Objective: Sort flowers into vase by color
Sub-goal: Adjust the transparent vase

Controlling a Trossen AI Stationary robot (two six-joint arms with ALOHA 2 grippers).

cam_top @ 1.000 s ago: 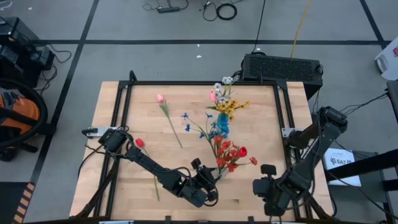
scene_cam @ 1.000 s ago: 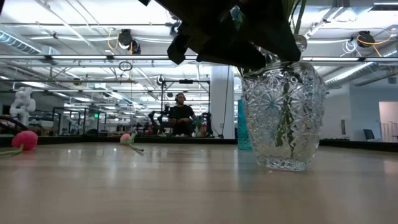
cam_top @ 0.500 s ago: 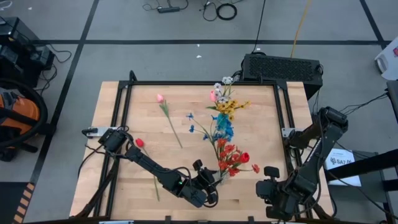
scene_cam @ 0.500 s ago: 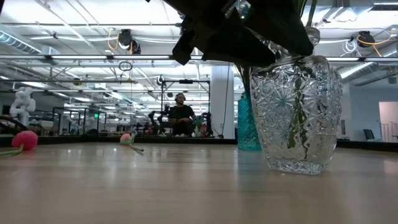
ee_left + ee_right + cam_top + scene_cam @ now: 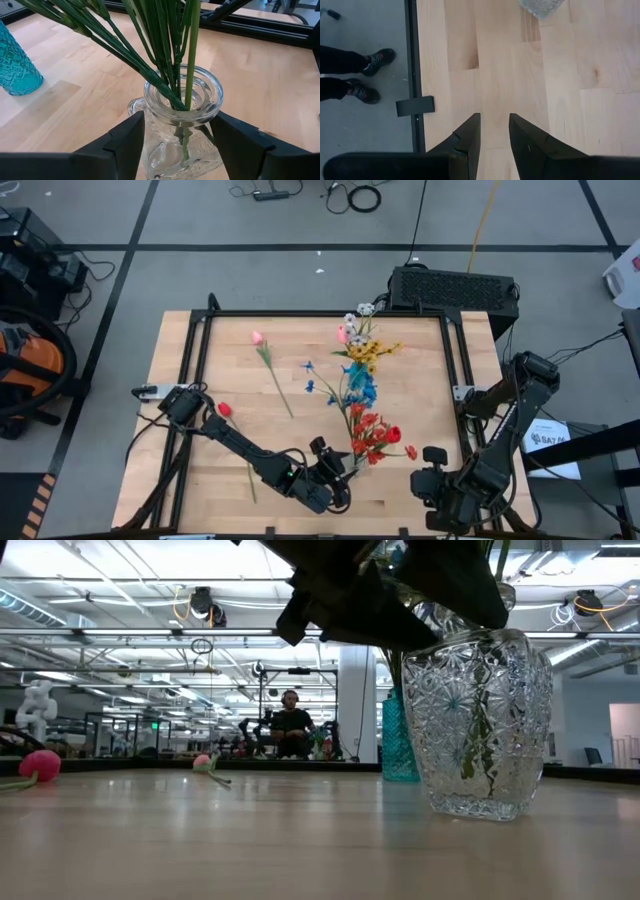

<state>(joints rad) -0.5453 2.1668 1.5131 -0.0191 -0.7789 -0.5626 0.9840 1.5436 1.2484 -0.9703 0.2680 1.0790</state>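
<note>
- Left gripper [image 5: 177,145] straddles the clear vase [image 5: 182,107] at the table's near edge, fingers apart on either side, not clamped.
- Red flowers [image 5: 375,432] stand in it: release step, likely.
- Next: back off, fetch the loose pink tulip [image 5: 257,338], far left.
- Right gripper [image 5: 494,132] waits near right, fingers slightly apart, empty.

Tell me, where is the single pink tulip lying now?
In the high view the pink tulip lies on the table, far left of centre, apart from the vases; the blue sprays are its nearest neighbour.

left arm: stretched low along near table edge | left gripper [image 5: 177,145]: fingers apart, straddling vase neck | right arm: folded at right near corner | right gripper [image 5: 494,131]: fingers parted, nothing between, pointing down
</note>
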